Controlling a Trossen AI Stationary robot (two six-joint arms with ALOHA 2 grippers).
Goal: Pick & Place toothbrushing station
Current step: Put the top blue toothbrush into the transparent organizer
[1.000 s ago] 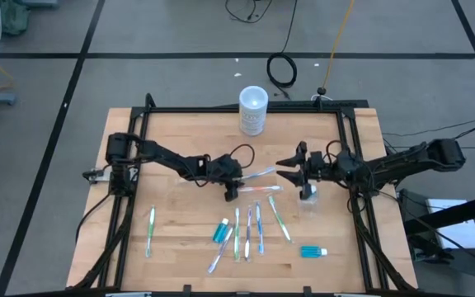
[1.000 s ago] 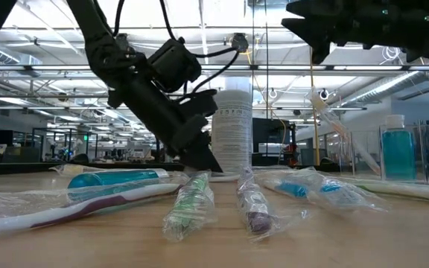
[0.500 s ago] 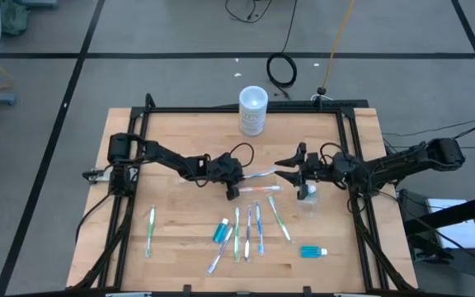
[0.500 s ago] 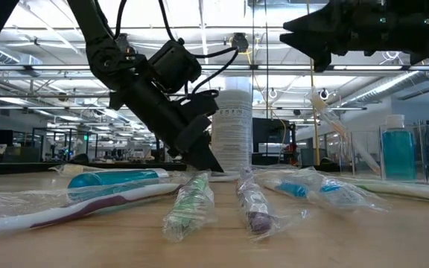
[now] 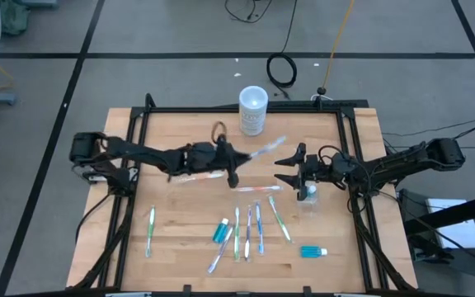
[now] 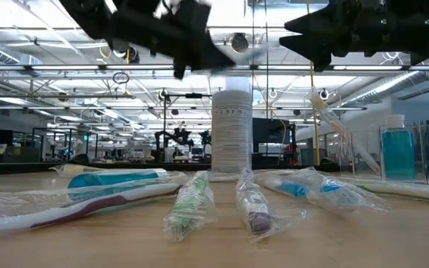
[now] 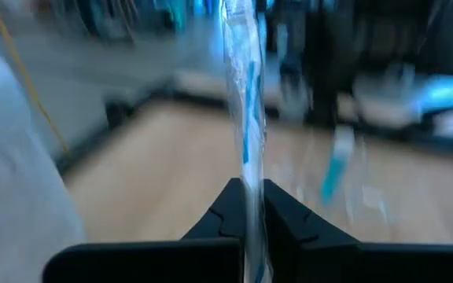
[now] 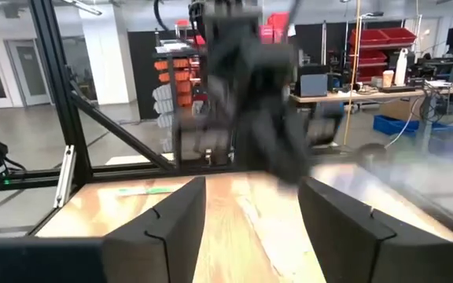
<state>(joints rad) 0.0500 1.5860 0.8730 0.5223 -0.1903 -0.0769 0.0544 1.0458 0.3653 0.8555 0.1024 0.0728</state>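
Note:
My left gripper (image 5: 234,165) is raised over the table's middle, shut on a wrapped toothbrush (image 5: 266,150) that points toward the right gripper. My right gripper (image 5: 285,168) hangs open right of centre, above the small clear cup (image 5: 307,196), with nothing between its fingers (image 8: 163,224). One toothbrush (image 5: 258,189) lies flat between the arms. Several more (image 5: 249,228) lie in a row nearer the front edge, and one (image 5: 151,228) lies at the near left. Two teal tubes (image 5: 221,231) (image 5: 313,252) lie near them. My left gripper pinches the toothbrush in its clear wrapper between its two fingers, near one end (image 7: 250,200). The fingers come nearly level from the table's left, and the brush sticks out ahead of them (image 7: 238,71). It is lifted clear of the table, its free end slanting up.
A frosted cylindrical container with a white lid (image 5: 253,110) stands at the far edge. A black frame (image 5: 246,108) runs around the wooden top. Bare wood lies at the far left and near right. A blue bottle (image 6: 398,149) shows in the low view's background.
My left gripper has taken hold of the toothbrush that lay between the arms and has risen quickly, tipping from a downward slant to nearly level. The brush is now lifted clear of the table. My right gripper has stayed in place and opened wider.

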